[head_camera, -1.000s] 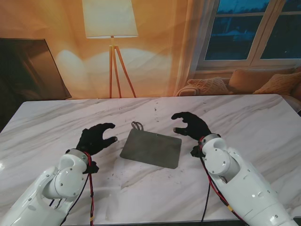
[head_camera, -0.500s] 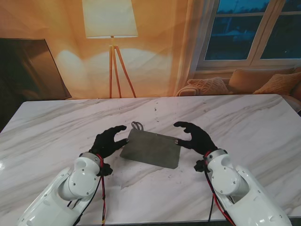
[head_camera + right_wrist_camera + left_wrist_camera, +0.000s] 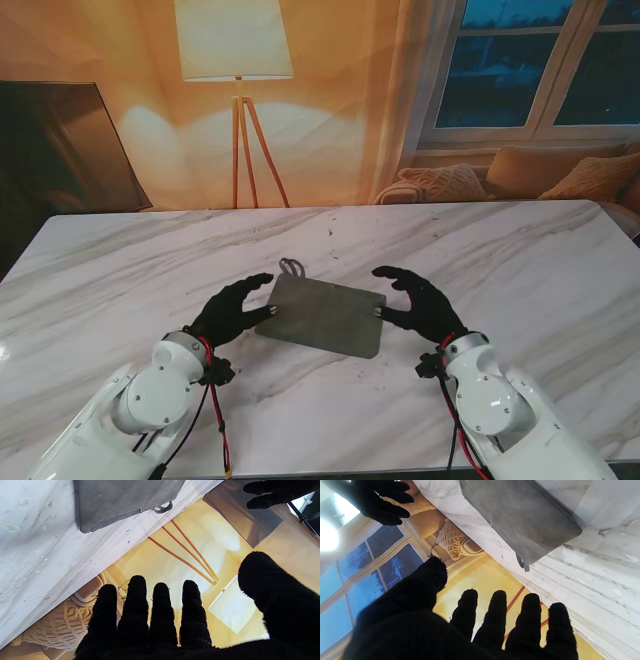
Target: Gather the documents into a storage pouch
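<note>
From the stand, the grey pouch [image 3: 322, 315] lies flat on the table [image 3: 520, 260] between my left hand [image 3: 232, 308] and right hand [image 3: 418, 298] — fingers spread, holding nothing. Both wrist views show splayed fingers short of it. Squeezing unevenly could slide it away; I see no documents.

A flat grey felt pouch [image 3: 322, 314] lies on the white, grey-veined marble tabletop [image 3: 520, 250]; both black-gloved hands' fingers [image 3: 397, 275] are black.
</note>
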